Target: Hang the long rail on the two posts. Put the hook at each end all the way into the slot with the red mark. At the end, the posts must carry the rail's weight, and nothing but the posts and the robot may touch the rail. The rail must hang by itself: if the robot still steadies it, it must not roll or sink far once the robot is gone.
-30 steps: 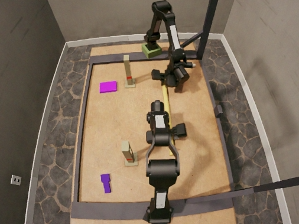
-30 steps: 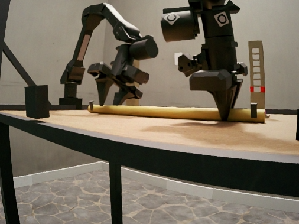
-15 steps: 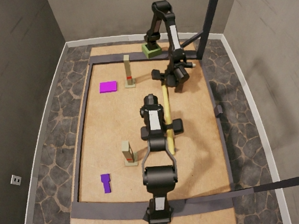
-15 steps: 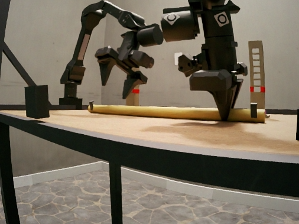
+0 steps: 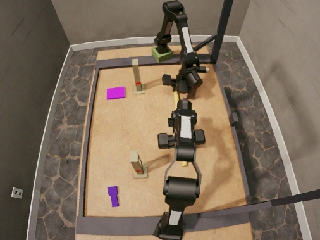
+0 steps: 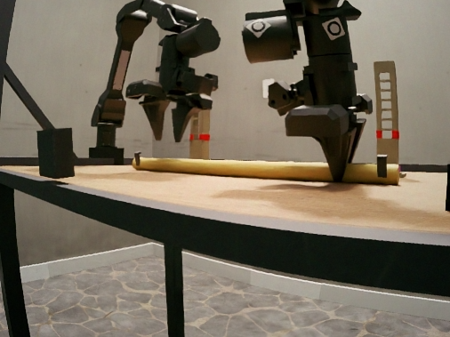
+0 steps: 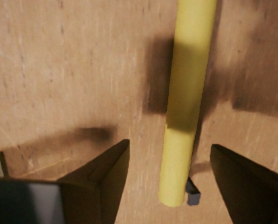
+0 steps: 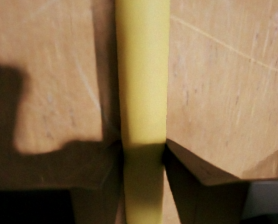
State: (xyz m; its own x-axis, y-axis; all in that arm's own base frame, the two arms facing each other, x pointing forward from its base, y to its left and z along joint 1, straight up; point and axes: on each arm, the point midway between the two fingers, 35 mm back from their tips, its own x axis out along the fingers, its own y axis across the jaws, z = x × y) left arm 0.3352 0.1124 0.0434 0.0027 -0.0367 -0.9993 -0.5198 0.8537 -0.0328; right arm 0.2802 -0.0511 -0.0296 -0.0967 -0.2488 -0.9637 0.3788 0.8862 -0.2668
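The long yellow rail [image 5: 176, 99] [image 6: 249, 169] [image 7: 192, 50] [image 8: 142, 75] lies on the table, off the posts. A dark hook [image 6: 137, 157] [image 7: 192, 194] shows at one end and another dark hook [image 6: 381, 165] at the other. My left gripper [image 6: 168, 140] [image 7: 169, 148] is open and empty above the rail near one end, its fingers on either side in the wrist view. My right gripper [image 8: 143, 146] is shut on the rail near the other end. Two upright posts, the near post [image 5: 135, 159] and far post [image 5: 136, 69] [image 6: 389, 149], have red marks low down.
A magenta block [image 5: 116, 93] lies beside the far post and a purple block [image 5: 113, 195] by the near post. A dark frame [image 5: 120, 225] borders the table. Both arms reach over the rail, and in the top view they hide much of it and the fingertips.
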